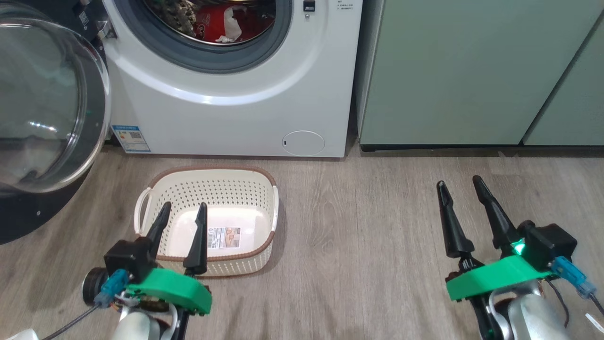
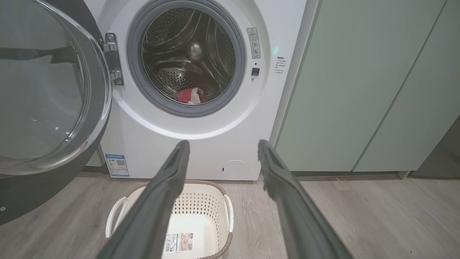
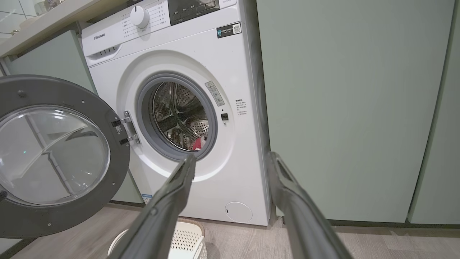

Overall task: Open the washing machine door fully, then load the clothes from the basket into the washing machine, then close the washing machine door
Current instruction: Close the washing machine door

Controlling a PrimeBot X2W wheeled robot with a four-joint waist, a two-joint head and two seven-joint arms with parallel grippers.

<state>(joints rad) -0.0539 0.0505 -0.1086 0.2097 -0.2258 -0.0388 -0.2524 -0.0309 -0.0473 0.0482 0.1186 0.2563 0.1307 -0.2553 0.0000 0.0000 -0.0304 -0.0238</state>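
The washing machine (image 1: 226, 118) stands ahead, its door (image 1: 42, 104) swung wide open to the left, glass bowl bulging toward me. The red clothes (image 1: 217, 26) with a bit of white cloth lie inside the drum, also seen in the left wrist view as the clothes (image 2: 188, 95). The basket (image 1: 210, 189) sits on the floor before the machine, holding nothing but its bottom sticker. My left gripper (image 1: 184, 212) hovers open over the basket's near rim. My right gripper (image 1: 460, 184) is open above bare floor at the right, nothing between its fingers.
Pale green cabinets (image 1: 472, 71) stand right of the machine. The open door (image 3: 54, 154) juts out over the floor at the left. Wood-look floor (image 1: 358, 236) stretches between basket and right gripper.
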